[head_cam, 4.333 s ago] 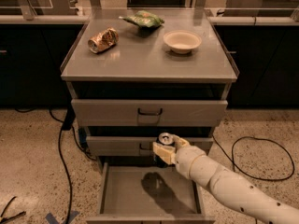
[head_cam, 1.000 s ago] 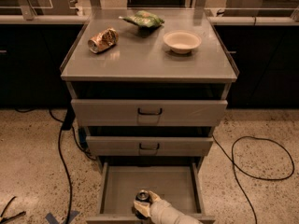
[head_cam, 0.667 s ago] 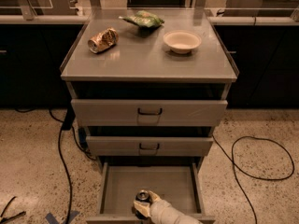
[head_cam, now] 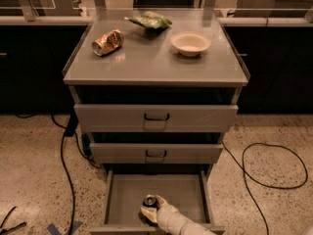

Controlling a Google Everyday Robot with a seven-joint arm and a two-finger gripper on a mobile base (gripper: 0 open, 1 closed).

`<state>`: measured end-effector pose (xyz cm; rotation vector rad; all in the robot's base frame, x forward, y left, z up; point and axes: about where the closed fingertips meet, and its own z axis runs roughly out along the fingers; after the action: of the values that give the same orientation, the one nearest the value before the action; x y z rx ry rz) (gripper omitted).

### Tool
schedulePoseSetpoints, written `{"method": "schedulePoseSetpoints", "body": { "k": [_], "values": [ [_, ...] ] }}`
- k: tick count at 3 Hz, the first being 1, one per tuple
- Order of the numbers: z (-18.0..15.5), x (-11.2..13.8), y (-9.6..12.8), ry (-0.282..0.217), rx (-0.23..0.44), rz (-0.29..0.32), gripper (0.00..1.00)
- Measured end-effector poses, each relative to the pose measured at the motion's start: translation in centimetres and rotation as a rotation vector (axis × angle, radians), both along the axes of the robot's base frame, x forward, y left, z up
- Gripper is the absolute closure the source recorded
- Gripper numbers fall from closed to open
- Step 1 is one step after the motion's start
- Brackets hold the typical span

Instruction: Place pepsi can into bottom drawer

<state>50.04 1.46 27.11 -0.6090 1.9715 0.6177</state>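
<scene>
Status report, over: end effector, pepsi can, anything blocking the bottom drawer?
Copy: end effector low inside the open bottom drawer, closed on pepsi can. Can upright near the front edge. Nothing else seen in the drawer.

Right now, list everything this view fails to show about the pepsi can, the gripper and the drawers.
- The pepsi can: only its top shows. The gripper, low inside the bottom drawer near its front, covers the sides, so whether the can rests on the floor is unclear.
- The arm: cut off by the bottom edge.
- The top drawer and middle drawer: their fronts hide the contents.
- The green packet: print too small to read.
</scene>
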Motion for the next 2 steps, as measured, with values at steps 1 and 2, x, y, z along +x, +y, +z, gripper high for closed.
{"method": "schedulePoseSetpoints", "body": {
  "k": [1,2],
  "values": [
    [-0.4,2.6,-0.4,-0.07,-0.038,-0.009,1.0],
    [-1.2,5.0,-0.5,-0.11,-0.05,-0.014,1.0]
  ]
}}
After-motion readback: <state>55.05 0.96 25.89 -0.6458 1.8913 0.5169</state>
